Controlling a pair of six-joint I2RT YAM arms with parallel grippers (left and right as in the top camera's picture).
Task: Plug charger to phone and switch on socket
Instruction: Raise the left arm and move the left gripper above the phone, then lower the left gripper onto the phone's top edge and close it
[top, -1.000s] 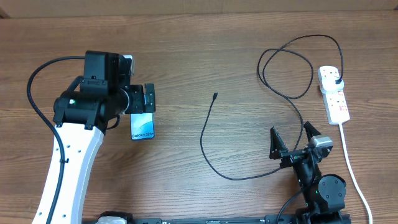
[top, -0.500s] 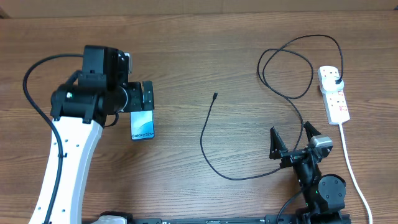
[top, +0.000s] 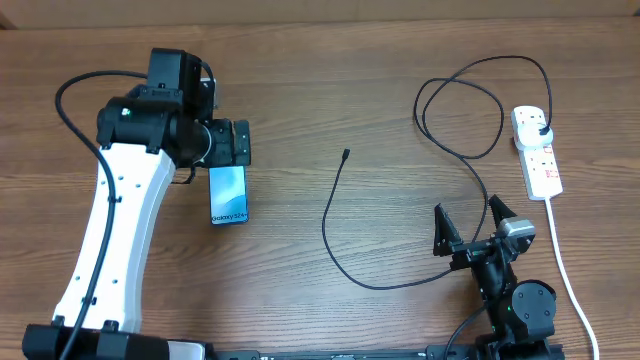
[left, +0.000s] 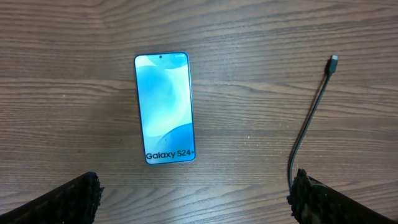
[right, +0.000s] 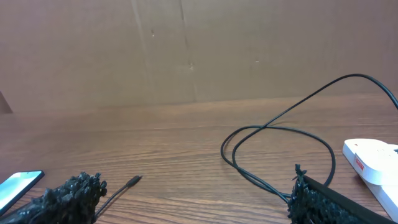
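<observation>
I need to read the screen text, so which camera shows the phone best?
Left wrist: the phone lies whole, face up, lettering readable. Overhead shows the phone small, lettering tiny; right wrist catches only a corner at the lower left edge.

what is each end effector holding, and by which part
Nothing. The left end effector is open over the phone; the right end effector is open, empty.

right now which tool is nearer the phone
Left. The left tool is well above the phone; the right tool is far across the table, by the charger cable.
</observation>
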